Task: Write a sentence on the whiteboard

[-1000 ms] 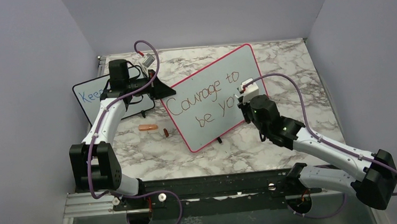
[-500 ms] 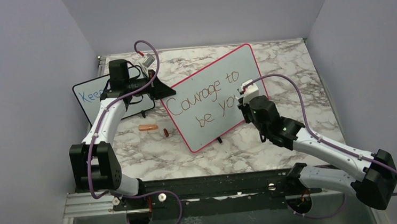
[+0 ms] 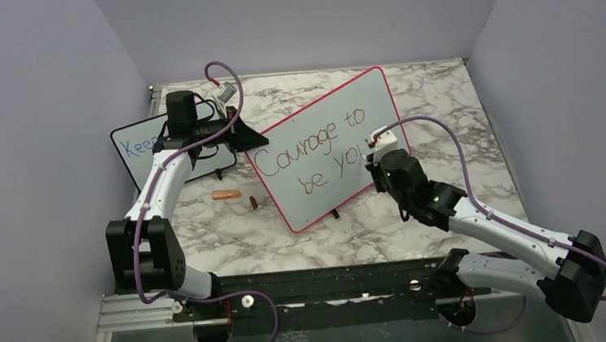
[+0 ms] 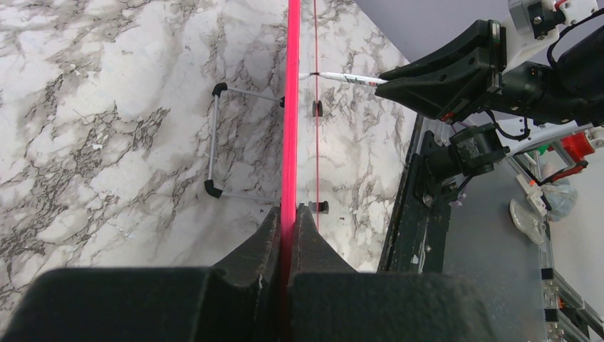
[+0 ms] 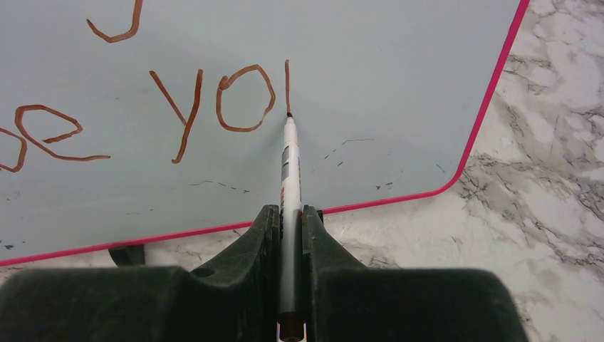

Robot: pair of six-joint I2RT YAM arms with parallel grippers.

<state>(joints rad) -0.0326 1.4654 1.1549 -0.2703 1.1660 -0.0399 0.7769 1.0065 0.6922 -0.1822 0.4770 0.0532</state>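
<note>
**Marker tip on the board**

We see the whiteboard (image 3: 359, 93) standing on the desk (image 3: 441, 103), its red-pink edge pinched in our left tool (image 4: 288, 211). Our right tool (image 5: 288, 211) pinches a marker (image 5: 288, 171), tip touching just after "yo" in the sentence (image 3: 310, 147).

Lab test cell: plain walls (image 3: 50, 117), marble tabletop (image 3: 441, 103), mounting rail (image 3: 333, 287).

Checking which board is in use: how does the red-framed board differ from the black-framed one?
The red-framed board is larger than the black-framed board, which the left arm partly hides. Red-framed: red-brown writing; black-framed: blue writing. The left tool clamps the red-framed board's edge and a marker touches it, not the black-framed one. Both are white with handwriting.
</note>
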